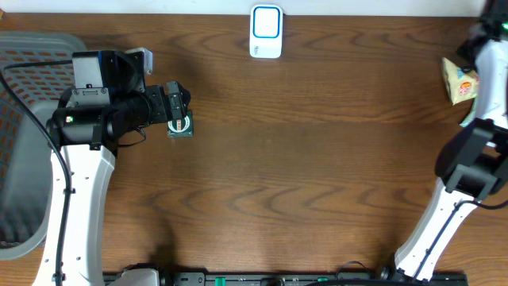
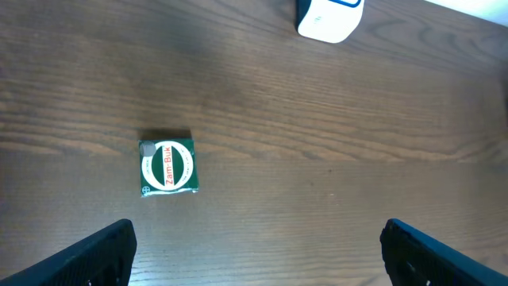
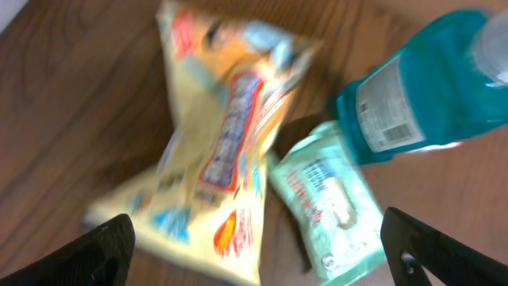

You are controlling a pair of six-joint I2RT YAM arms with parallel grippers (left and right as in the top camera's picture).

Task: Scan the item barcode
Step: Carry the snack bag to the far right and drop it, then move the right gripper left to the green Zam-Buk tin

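Near table's [image 1: 317, 159] right side, right gripper [image 3: 266, 246] hangs released over packet [image 3: 222, 135]; left gripper [image 2: 258, 246] released by green box [image 2: 167, 166]

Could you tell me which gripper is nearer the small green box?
Left. The left gripper hovers right by the green box; the right gripper is across the table, over the snack bag.

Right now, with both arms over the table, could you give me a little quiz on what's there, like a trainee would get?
1. True or false: the left gripper holds the small green box.
2. Which lie under the right gripper? A) yellow snack bag, pale green pack, blue bottle B) a banana C) a mug
3. What name is printed on the green box?
Key: 1 false, its jaws stand open and the box lies on the table; 2 A; 3 Zam-Buk.
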